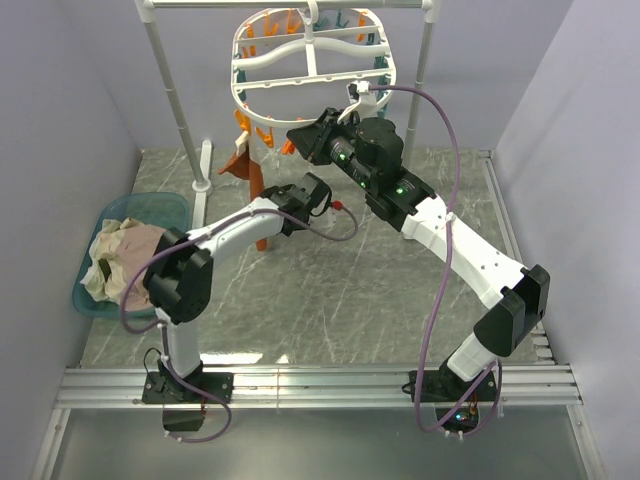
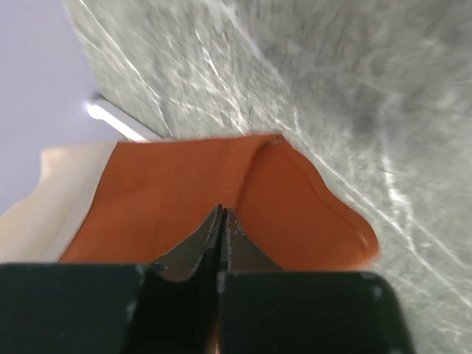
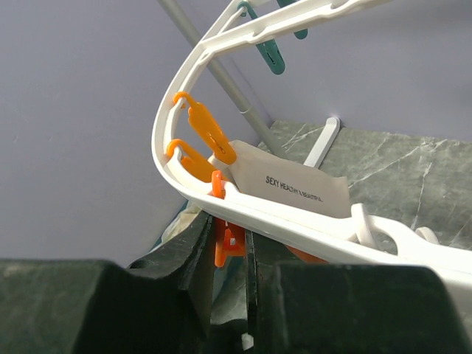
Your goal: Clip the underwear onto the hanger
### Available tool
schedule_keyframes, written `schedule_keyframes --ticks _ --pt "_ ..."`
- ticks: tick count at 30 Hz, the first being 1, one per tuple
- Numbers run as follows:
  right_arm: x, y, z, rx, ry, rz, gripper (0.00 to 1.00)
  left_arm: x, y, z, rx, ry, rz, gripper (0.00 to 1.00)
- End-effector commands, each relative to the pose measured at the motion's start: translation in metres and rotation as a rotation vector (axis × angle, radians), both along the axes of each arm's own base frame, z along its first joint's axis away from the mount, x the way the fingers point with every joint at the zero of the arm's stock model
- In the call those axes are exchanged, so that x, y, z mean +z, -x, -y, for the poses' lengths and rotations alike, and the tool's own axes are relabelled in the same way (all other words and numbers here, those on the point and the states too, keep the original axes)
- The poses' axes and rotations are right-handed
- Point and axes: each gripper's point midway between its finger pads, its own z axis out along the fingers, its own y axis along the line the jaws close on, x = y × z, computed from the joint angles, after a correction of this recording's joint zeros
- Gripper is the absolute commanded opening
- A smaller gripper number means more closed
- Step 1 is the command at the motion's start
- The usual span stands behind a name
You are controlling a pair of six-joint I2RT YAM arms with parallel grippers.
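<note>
Reading from the left in the top view, we note a teal basin [image 1: 150, 200] of pale clothes [image 1: 125, 255] against the left wall, well apart from the work. The left gripper [image 2: 221, 215] is pinched fully together on a fold of the underwear [image 2: 192, 177], with orange cloth spread on either side of its fingers. The underwear hangs off the left rim of the hanger [image 1: 310, 62], long axis near vertical: beige waistband up at the rim, orange body trailing down toward the table [image 1: 380, 300]. The right gripper [image 3: 230, 232] sits under the frame's edge, jaws nearly together around an orange clothespin [image 3: 225, 243] just beside the waistband. Rack poles [image 1: 170, 90] flank the hanger. Bare marbled tabletop lies open to the right and toward the arm bases.
</note>
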Motion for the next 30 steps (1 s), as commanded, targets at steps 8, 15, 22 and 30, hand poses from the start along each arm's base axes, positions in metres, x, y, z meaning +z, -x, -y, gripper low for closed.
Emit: schedule_keyframes --ticks 8,15,22,30 --pt "0.009 -0.007 0.011 -0.061 -0.012 0.027 0.0 0.029 0.035 -0.002 -0.125 0.126 0.064 0.0" --pt "0.009 -0.008 0.011 -0.062 -0.013 0.024 0.0 0.047 0.049 0.041 -0.277 0.232 0.063 0.57" --pt "0.008 -0.009 0.009 -0.056 -0.018 0.019 0.0 0.052 0.011 0.064 -0.257 0.196 0.202 0.84" --pt "0.008 -0.008 0.011 -0.057 -0.017 0.02 0.0 0.015 -0.069 0.022 -0.055 -0.014 0.255 0.99"
